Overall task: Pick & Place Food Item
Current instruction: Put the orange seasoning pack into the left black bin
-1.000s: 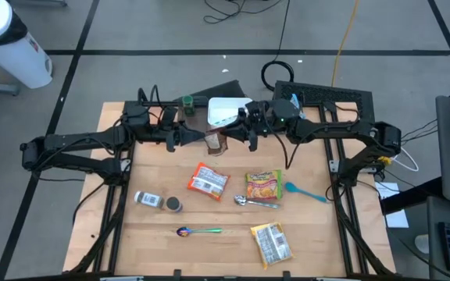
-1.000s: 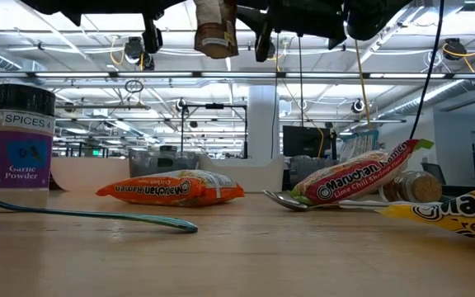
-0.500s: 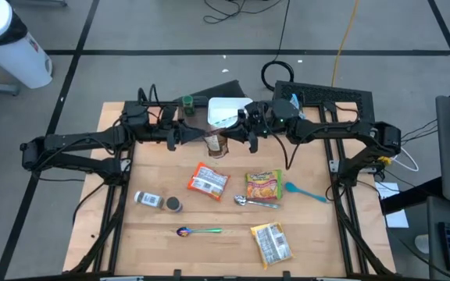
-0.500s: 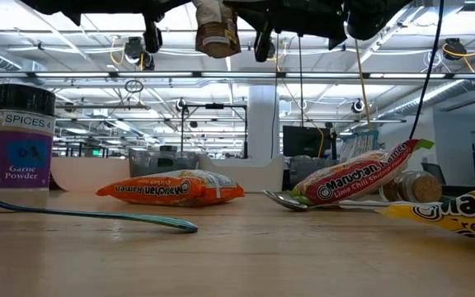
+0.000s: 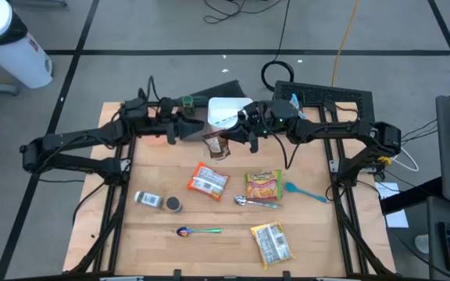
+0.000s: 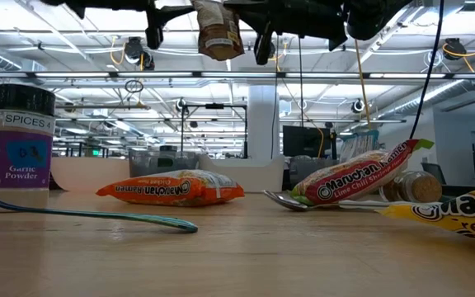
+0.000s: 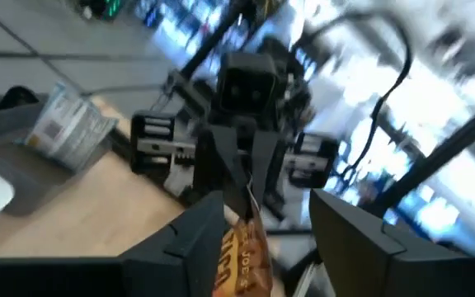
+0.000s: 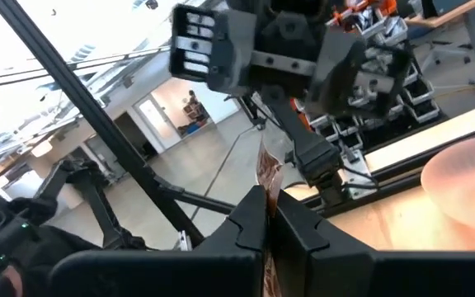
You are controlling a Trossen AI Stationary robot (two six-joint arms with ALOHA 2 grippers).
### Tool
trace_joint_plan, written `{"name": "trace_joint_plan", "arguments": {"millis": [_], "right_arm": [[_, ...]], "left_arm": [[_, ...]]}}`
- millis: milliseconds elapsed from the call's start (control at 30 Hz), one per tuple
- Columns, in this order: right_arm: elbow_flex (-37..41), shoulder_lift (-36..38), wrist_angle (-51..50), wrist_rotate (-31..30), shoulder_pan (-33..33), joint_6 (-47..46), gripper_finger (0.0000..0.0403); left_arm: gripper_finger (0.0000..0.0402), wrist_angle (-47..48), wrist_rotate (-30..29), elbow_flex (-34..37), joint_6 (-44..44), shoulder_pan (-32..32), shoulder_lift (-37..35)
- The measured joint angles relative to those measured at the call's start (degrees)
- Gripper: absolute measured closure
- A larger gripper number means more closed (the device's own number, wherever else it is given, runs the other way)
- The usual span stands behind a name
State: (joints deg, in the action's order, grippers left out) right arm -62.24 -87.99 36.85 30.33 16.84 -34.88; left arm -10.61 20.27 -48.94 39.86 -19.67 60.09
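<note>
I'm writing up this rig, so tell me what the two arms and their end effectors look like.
Both arms are black, built from slim jointed links with boxy housings and loose black cables. The left end effector and right end effector each carry two dark, flat, tapered fingers.

A brown snack packet [image 5: 216, 144] hangs in the air above the table's 12 o'clock edge. It is slightly tilted, pinched at one edge

Robotics lab: ceiling trusses [image 6: 320, 74], floor cables [image 5: 280, 31], monitors [image 6: 303, 140].
</note>
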Motion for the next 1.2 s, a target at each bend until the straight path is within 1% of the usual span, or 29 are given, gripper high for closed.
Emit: {"name": "trace_joint_plan", "arguments": {"millis": [100,200,267,467,600,733,833,900,1067,1200], "right_arm": [[0.0,0.0,-0.5,0.0,0.0,0.0,0.0403],[0.0,0.0,-0.6,0.0,0.0,0.1,0.0403],[0.0,0.0,-0.9,0.0,0.0,0.2,0.0403],[0.0,0.0,-1.7,0.0,0.1,1.1,0.0403],[0.0,0.0,-1.6,0.0,0.4,1.3,0.0403],[0.0,0.6,-2.0,0.0,1.1,1.6,0.0403],[0.0,0.7,-1.7,0.2,1.6,1.9,0.0403],[0.0,1.1,-2.4,1.5,2.1,1.7,0.0403],[0.0,1.5,-3.3,1.7,2.3,2.6,0.0403],[0.0,1.4,-3.2,2.6,2.3,2.6,0.0403]], "left_arm": [[0.0207,11.3,3.7,-7.3,-4.5,-0.5,3.1],[0.0206,20.3,8.1,-15.3,-8.7,-0.6,7.3],[0.0206,26.7,9.7,-20.5,-11.3,-0.6,10.5],[0.0206,43.2,10.3,-35.3,-18.9,-0.6,19.9],[0.0206,53.0,9.3,-41.8,-23.3,-0.6,24.5],[0.0206,57.2,8.2,-44.0,-24.9,-0.6,26.4],[0.0206,57.4,8.2,-44.0,-24.8,-0.6,26.6],[0.0206,57.4,8.2,-44.1,-24.9,-0.6,26.6],[0.0207,57.3,8.2,-44.1,-25.0,-0.6,26.6],[0.0227,57.1,8.2,-44.1,-25.2,-0.6,26.6]]}}
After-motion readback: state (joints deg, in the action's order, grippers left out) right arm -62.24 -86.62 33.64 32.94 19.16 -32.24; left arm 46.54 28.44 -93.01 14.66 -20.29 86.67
